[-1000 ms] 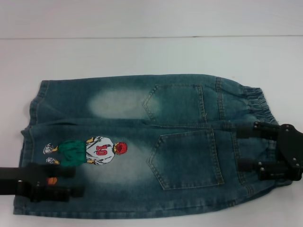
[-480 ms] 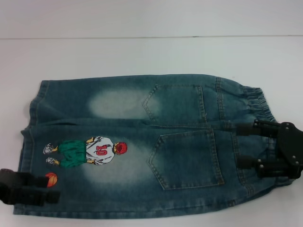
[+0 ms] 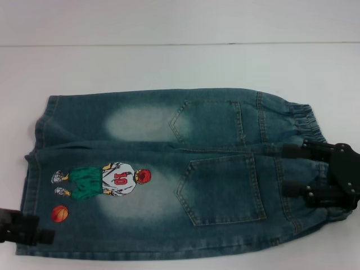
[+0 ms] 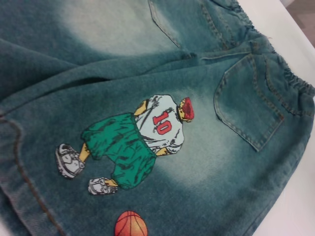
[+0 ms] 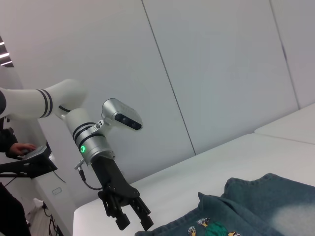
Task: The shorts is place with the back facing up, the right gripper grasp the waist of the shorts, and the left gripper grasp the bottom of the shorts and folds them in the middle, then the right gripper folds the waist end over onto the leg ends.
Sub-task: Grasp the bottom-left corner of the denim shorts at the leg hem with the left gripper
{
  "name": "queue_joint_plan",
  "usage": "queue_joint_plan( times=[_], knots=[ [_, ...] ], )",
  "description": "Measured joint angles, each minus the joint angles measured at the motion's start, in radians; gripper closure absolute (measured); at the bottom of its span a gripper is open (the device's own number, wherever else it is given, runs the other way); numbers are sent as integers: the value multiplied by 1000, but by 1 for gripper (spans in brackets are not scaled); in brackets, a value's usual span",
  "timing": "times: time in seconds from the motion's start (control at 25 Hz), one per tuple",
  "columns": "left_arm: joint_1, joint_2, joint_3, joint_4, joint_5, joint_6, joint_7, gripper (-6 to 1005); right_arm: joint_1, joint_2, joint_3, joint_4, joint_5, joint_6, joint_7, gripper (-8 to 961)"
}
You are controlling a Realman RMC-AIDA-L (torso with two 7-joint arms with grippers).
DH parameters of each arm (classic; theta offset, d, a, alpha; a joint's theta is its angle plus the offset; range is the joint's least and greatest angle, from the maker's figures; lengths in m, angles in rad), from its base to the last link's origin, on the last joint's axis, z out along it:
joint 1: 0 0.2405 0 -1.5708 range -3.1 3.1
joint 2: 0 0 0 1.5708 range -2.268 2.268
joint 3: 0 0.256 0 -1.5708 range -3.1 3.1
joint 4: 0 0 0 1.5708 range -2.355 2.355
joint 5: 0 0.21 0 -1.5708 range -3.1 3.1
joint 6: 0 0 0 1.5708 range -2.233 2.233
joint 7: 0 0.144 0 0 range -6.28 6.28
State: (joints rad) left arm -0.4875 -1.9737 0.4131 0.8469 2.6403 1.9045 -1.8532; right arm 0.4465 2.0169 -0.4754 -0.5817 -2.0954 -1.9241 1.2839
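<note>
The denim shorts (image 3: 169,174) lie flat on the white table, back up, two patch pockets showing. The elastic waist (image 3: 306,121) is at the right and the bottom hems (image 3: 32,163) at the left, beside the number 10 player print (image 3: 107,181) and basketball (image 3: 60,213). My right gripper (image 3: 293,170) is open over the near part of the waist, one finger on each side of the seam. My left gripper (image 3: 31,226) is open at the near left corner of the hem, mostly off the cloth. The right wrist view shows the left gripper (image 5: 134,223) above the table edge. The left wrist view shows the print (image 4: 147,142).
The white table (image 3: 180,64) extends behind the shorts to a white wall. In the right wrist view a person's hand (image 5: 19,147) rests on a device at the far side, beyond the silver left arm (image 5: 93,142).
My left gripper has pulled back to the left off the leg, uncovering the basketball print. The right gripper has stayed in place over the waist.
</note>
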Motion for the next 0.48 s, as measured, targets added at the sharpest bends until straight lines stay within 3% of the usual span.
queue_joint_plan(
  times=[0.48],
  knots=[
    [-22, 15, -16, 4, 102, -29, -44, 115, -8, 0, 17, 0, 0, 1, -1, 41]
  ],
)
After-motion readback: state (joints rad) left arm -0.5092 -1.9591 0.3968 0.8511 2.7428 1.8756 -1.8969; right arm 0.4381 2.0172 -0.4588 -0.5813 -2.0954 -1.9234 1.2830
